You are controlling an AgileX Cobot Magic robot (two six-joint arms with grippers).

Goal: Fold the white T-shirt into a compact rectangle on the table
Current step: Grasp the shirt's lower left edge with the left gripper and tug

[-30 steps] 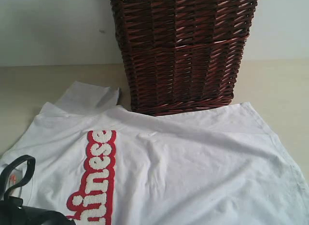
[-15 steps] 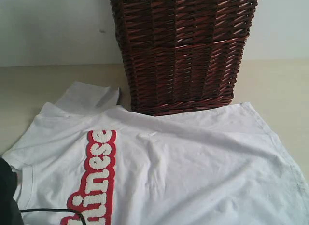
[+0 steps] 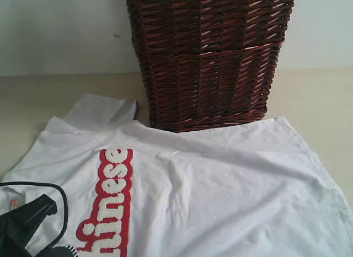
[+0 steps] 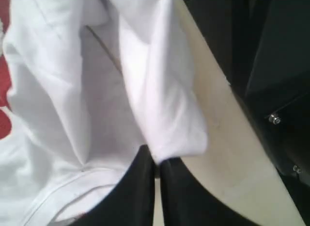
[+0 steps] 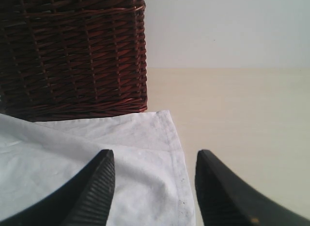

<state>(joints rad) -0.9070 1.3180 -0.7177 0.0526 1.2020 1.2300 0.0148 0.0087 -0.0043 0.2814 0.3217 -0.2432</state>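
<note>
The white T-shirt (image 3: 220, 196) lies spread face up on the table (image 3: 309, 97), its red-outlined letters (image 3: 113, 196) running down the left part. At the lower left of the exterior view my left gripper (image 3: 38, 213) sits over the collar area. In the left wrist view it (image 4: 157, 160) is shut, with a bunched fold of the shirt (image 4: 160, 114) pinched at its tips. My right gripper (image 5: 152, 160) is part open, held well above the table and short of the shirt's hem corner (image 5: 164, 138), pointing nearly level toward the back. The exterior view does not show it.
A dark brown wicker basket (image 3: 209, 58) stands at the back, touching the shirt's far edge, and shows in the right wrist view as well (image 5: 72, 51). A black cable (image 3: 58, 193) loops over the shirt by the left gripper. Bare table lies right of the hem.
The left gripper slid almost out of the exterior view at the left edge, then came back in farther right over the collar. The shirt body and the right gripper have not moved.
</note>
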